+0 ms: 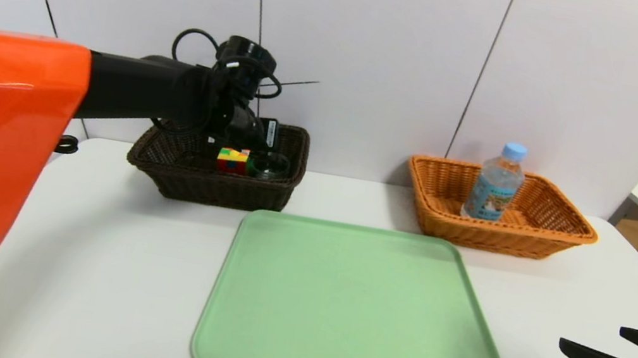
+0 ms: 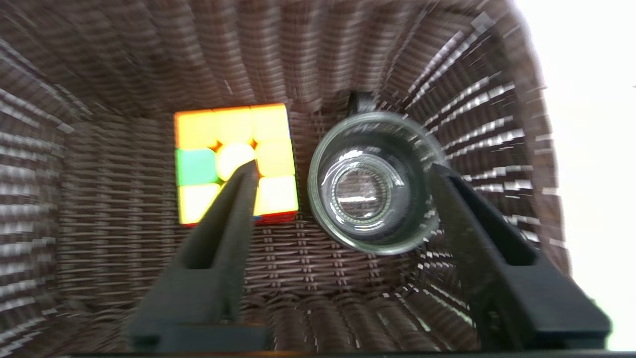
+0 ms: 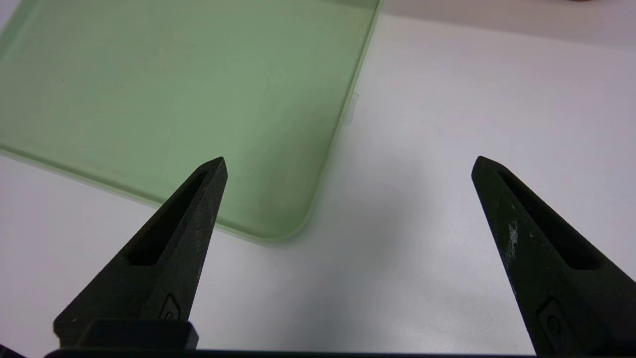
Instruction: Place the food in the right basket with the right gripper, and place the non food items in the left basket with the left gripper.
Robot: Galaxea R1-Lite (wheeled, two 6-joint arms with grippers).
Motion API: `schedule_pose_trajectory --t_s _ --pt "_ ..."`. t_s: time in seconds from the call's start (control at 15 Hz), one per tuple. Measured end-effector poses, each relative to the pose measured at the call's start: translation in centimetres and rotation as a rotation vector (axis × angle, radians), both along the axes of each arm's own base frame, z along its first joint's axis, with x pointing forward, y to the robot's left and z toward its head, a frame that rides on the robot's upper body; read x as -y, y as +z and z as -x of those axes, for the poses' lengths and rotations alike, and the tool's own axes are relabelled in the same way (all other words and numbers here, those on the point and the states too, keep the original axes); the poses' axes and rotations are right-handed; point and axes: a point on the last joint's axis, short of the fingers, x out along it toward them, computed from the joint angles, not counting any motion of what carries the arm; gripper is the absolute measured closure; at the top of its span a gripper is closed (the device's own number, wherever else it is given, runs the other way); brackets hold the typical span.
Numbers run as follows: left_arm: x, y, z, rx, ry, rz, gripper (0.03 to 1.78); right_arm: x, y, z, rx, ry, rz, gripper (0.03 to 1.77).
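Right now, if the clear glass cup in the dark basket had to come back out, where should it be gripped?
Grip the clear glass cup across its round rim from above: it stands upright, mouth open, beside the colourful puzzle cube in the dark brown wicker basket, whose walls block sideways approaches.

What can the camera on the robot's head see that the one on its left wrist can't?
Only the head view shows the green tray, the orange basket with a water bottle in it, and the parked right gripper. Only the left wrist view shows the left gripper with fingers spread, looking down into the glass cup. Both show the dark basket, the puzzle cube and the cup.
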Motion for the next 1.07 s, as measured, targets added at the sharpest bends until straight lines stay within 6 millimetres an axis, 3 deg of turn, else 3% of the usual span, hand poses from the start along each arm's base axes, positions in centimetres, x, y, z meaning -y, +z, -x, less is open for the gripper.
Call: schedule_pose_trajectory --t_s 0.2,0.47,0.73,1.07 --pt "-0.3 2.9 2.2 0.018 -0.017 -0.001 0.41 0.0 0.2 0.0 0.01 0.001 -0.001 0.1" --pt "0.3 5.8 7.4 -0.019 -0.073 0.006 0.29 0.0 0.7 0.1 0.032 0.003 -0.003 0.1" --pt "-0.3 6.5 13.3 -0.062 -0.151 -0.033 0.22 0.0 1.2 1.0 0.071 0.004 -0.005 0.1" --pt "-2.9 5.4 21.0 -0.113 -0.293 -0.12 0.16 0.0 1.4 2.8 0.105 0.018 -0.006 0.1"
